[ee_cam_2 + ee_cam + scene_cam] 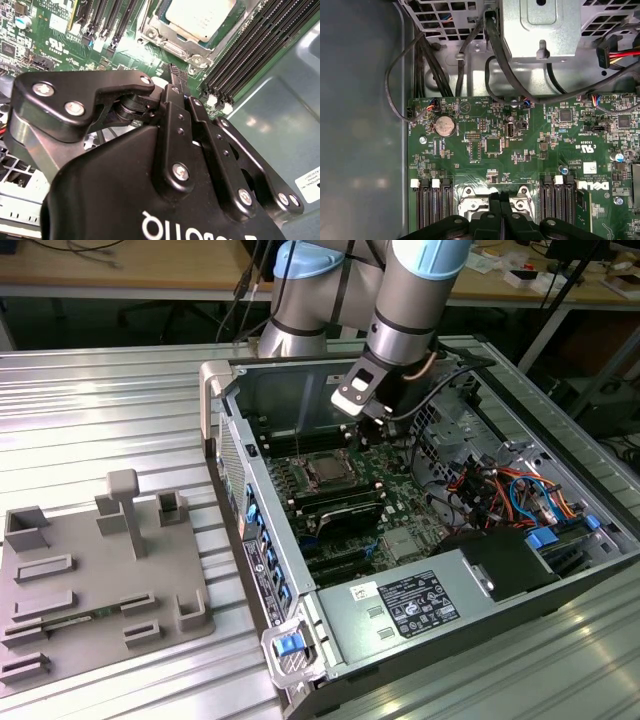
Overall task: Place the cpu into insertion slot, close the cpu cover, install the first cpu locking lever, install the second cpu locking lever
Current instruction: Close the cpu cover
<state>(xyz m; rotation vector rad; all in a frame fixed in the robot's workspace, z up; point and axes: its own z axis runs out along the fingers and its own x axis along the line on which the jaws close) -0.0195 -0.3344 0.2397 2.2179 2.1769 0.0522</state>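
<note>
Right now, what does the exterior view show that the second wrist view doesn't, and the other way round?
Exterior view: the grey fixture tray on the exterior view's left of the open computer case, the power supply, and the arm reaching in.
Second wrist view: the end effector up close, fingers together, and screws on the cpu cover.
Both: the cpu, close in the second wrist view, framed by that cover on the green motherboard, with black memory slots beside it.
</note>
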